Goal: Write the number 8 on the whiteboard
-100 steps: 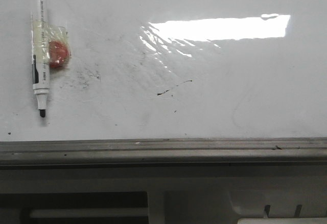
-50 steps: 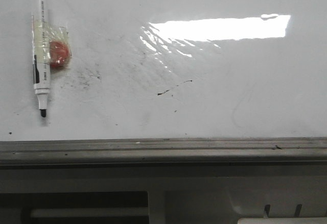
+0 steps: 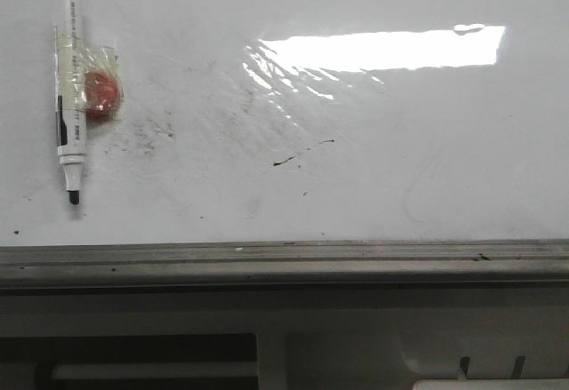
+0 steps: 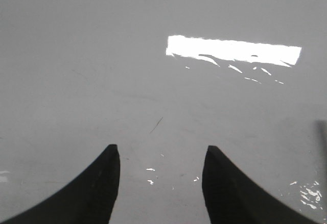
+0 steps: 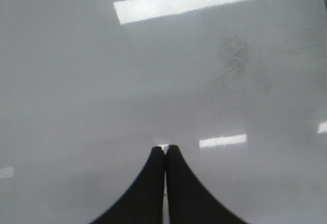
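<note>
A: Whiteboard [image 3: 373,141] fills the front view, its grey rail [image 3: 284,261] along the near edge. No 8 drawn on it, only smears [image 3: 302,153] mid-board.

B: The marker [image 3: 69,79]?

A: Far left corner, uncapped, taped beside a red blob [image 3: 100,94].

B: And the hands?

A: Left hand [image 4: 161,157] spread wide, holding nothing. Right hand [image 5: 164,155] pressed together, also holding nothing.

Setting reads as a lab or office test bench. A glossy whiteboard [image 3: 373,186] with a grey metal edge rail [image 3: 284,261] fills the frame; a marker [image 3: 69,88] sits taped at upper left. A long ceiling-light reflection [image 3: 382,50] crosses upper centre.
</note>
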`<control>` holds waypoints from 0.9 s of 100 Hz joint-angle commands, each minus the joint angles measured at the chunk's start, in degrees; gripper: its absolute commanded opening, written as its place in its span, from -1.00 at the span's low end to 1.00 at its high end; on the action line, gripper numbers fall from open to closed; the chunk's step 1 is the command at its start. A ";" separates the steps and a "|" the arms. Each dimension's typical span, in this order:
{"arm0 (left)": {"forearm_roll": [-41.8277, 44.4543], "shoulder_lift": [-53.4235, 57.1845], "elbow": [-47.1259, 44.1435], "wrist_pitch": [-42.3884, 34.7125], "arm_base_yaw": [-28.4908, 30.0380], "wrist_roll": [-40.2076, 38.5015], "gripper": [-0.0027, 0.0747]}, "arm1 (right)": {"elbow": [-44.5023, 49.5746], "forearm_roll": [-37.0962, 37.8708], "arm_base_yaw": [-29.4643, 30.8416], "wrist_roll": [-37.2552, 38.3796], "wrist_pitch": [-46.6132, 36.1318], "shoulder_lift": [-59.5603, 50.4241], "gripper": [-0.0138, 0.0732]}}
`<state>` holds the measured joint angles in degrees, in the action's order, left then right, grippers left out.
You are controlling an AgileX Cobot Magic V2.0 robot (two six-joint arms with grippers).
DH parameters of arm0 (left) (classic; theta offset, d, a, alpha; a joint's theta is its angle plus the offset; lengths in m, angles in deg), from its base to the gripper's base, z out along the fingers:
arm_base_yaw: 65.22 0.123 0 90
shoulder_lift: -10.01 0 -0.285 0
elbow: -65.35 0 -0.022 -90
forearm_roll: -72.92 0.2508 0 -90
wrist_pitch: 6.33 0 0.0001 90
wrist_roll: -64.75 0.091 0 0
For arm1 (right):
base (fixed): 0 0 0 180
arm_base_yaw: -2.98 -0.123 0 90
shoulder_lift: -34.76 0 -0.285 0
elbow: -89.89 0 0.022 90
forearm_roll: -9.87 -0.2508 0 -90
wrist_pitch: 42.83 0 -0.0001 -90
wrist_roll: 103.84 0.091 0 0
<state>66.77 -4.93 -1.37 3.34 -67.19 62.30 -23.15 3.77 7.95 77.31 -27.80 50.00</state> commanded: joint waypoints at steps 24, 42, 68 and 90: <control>-2.06 -4.76 1.50 -6.48 -6.97 0.01 -0.01 | -2.19 -1.09 0.27 -0.16 -3.67 1.35 -0.83; -2.11 -11.82 1.50 -11.70 -18.65 0.01 -0.01 | -2.19 -1.09 0.27 -0.16 -3.75 1.35 -0.83; -2.11 -27.17 1.50 -23.34 -33.49 0.01 -0.01 | -2.19 -1.09 0.27 -0.16 -3.56 1.35 -0.83; -2.32 -39.78 2.63 -31.98 -37.59 0.01 -0.01 | -2.19 -1.09 0.27 -0.16 -3.30 1.35 -0.83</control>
<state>64.89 -41.21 -1.24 -21.83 -103.58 62.50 -23.15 2.79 7.95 77.31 -27.10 50.00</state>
